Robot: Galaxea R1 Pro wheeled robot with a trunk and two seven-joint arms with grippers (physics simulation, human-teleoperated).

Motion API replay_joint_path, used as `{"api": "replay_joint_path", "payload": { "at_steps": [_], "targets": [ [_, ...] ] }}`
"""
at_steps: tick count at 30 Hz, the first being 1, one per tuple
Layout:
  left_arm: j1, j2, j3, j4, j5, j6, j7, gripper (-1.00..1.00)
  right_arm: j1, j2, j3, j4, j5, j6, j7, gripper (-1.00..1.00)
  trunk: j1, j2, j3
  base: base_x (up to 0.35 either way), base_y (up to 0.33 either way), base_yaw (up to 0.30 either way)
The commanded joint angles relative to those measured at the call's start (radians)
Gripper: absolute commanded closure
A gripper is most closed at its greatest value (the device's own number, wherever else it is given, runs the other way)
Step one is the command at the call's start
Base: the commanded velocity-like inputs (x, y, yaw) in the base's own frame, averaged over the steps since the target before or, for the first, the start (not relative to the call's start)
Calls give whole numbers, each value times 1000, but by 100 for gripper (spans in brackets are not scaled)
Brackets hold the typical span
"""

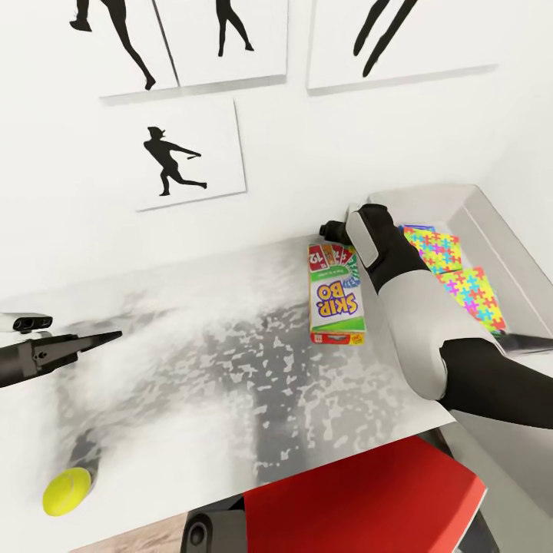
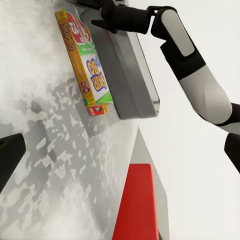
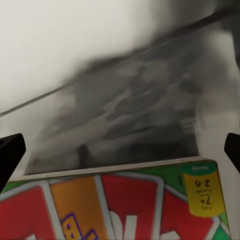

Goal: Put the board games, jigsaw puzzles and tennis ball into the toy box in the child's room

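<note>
- head view: the skip-bo board game (image 1: 336, 294) lies flat on the table (image 1: 192, 361) just beside the toy box (image 1: 491, 230), two jigsaw puzzles (image 1: 453, 273) inside it. the right gripper (image 1: 332, 229) hovers at the game's far end; the left gripper (image 1: 104, 336) is well apart, the tennis ball (image 1: 67, 491) near the front edge.
- left wrist view: left fingers (image 2: 10, 157) spread wide, released, nothing between.
- right wrist view: right fingers (image 3: 10, 152) apart, released, over the game's cover (image 3: 120, 205).

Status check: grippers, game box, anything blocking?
Both jaws open, empty. Right gripper hovering at far end of green-white Skip-Bo game box, flat on pale grey table beside light grey toy box. Two puzzles already binned. Yellow tennis ball still out.
</note>
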State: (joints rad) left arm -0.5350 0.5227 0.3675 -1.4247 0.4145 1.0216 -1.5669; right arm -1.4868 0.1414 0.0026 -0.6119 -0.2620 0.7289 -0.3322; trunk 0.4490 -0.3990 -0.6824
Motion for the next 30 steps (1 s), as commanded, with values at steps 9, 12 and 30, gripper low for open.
{"api": "replay_joint_path", "payload": {
  "at_steps": [9, 12, 30],
  "targets": [
    [-1, -1, 8, 0, 5, 12, -4, -100, 5, 2, -1, 6, -14, 8, -6, -100, 1, -1, -1, 0, 0, 0],
    [-2, -2, 8, 0, 6, 12, -4, -100, 5, 4, -1, 11, -10, 22, -9, -100, 1, -1, -1, 0, 0, 0],
    [-3, 0, 7, 0, 6, 12, -4, -100, 6, -13, 0, -5, -6, 24, -11, -100, 1, -1, -1, 0, 0, 0]
  ]
}}
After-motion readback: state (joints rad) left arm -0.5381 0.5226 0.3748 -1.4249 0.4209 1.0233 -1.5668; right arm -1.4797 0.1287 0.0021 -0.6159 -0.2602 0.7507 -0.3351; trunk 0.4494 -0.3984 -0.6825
